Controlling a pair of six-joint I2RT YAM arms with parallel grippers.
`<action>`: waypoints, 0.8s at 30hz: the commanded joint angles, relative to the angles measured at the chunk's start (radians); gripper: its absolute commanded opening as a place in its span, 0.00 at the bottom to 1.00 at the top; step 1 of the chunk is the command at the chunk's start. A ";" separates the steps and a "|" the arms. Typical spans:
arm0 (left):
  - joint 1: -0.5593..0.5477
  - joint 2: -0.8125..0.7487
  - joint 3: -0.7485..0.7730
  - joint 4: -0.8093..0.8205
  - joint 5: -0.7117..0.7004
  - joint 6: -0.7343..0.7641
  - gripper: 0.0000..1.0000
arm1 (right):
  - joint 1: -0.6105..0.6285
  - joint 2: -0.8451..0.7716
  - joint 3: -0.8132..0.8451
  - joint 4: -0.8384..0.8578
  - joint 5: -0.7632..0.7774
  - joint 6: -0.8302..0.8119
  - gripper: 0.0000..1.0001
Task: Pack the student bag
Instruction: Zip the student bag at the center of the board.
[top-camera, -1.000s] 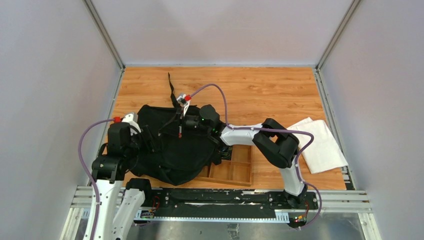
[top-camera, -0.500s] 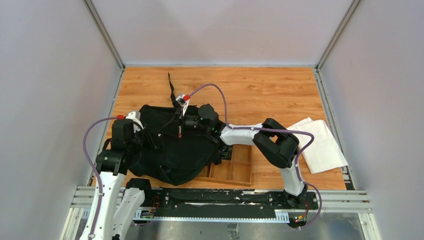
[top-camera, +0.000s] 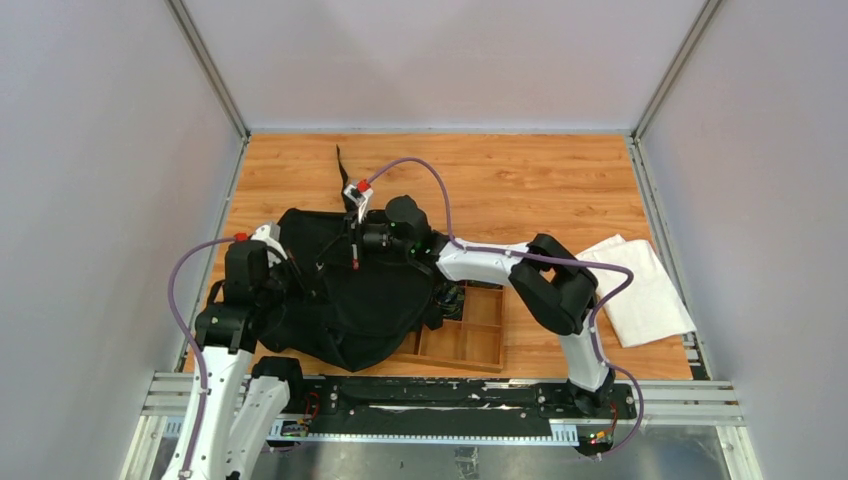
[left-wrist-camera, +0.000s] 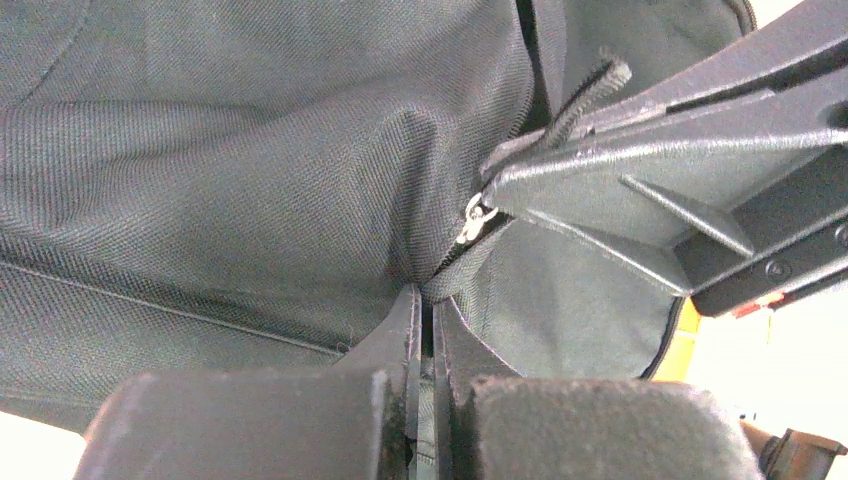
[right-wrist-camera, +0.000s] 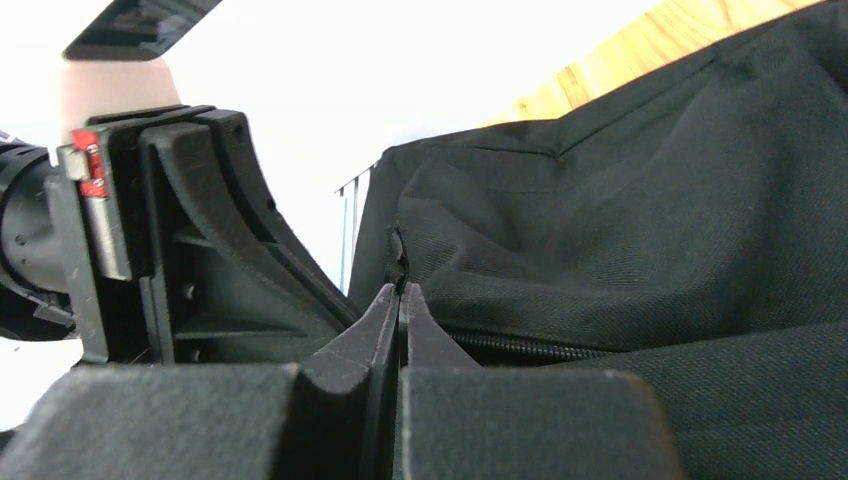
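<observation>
1. The student bag (top-camera: 350, 300) lies slumped on the table (top-camera: 540, 180) to the left of the wooden tray (top-camera: 470, 340), and its right edge is draped over the tray's left end.
2. The left fingers (left-wrist-camera: 400, 335) are pinched together on a fold of the bag's black fabric, right at the line of the zip. They are well to the left of the tray.
3. The right fingers (right-wrist-camera: 372, 328) are also pressed tight. They are nipping a small black tab just beside the silver zip slider (left-wrist-camera: 475, 215), to the left of the tray and further back than it is.
4. Both arms are working the zip, one bracing the cloth and the other on the pull. I would say this is a zip step, though I cannot tell whether the zip is being opened or closed.
5. Nothing shows whether anything is inside the bag. The tray compartments I can see from here look bare, except a back one that holds coiled cables (the left ones are hidden under the bag), so I cannot say how much packing is done.
6. A folded white cloth (top-camera: 640, 290) lies to the right of the tray, apart from it and outside the bag. It may be waiting to go in.
7. I can read no brand, label or lettering on the bag, the tray or the cloth.
</observation>
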 joint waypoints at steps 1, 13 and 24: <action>-0.005 -0.042 -0.017 -0.086 0.042 -0.035 0.00 | -0.054 0.015 0.099 -0.071 0.067 -0.010 0.00; -0.007 -0.070 -0.013 -0.156 0.034 -0.029 0.00 | -0.129 0.088 0.261 -0.348 0.170 -0.069 0.00; -0.008 -0.081 -0.017 -0.164 0.068 -0.035 0.00 | -0.195 0.291 0.631 -0.626 0.224 -0.226 0.00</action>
